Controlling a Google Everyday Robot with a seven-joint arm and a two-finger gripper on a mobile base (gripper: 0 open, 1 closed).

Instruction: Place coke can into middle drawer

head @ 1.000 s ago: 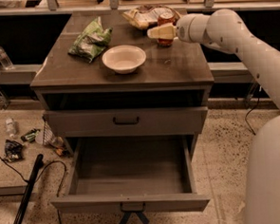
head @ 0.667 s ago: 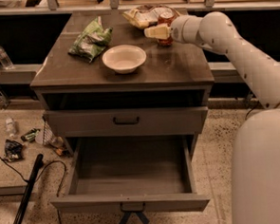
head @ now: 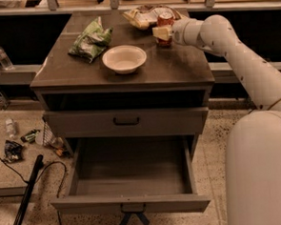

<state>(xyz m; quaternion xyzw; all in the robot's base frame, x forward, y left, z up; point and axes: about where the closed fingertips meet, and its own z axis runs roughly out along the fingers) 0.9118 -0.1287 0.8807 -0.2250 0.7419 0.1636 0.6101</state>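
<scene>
The coke can (head: 165, 20), red with a silver top, stands upright at the back right of the cabinet top. My gripper (head: 161, 33) reaches in from the right and sits right at the can's front, covering part of it. I cannot tell whether it touches the can. The middle drawer (head: 132, 204) is pulled wide open below, and its deep grey tray shows nothing inside. The drawer front above it (head: 126, 121), with a black bar handle, is closed.
A white bowl (head: 124, 58) sits mid-top, a green chip bag (head: 91, 38) to its left, and a tan snack bag (head: 141, 16) behind the can. My white base (head: 263, 173) stands right of the open drawer. Bottles, litter and a black cable (head: 26, 198) lie on the floor at left.
My arm has moved a little left and down, keeping the gripper at the coke can. The can, bowl and drawers have not moved.
</scene>
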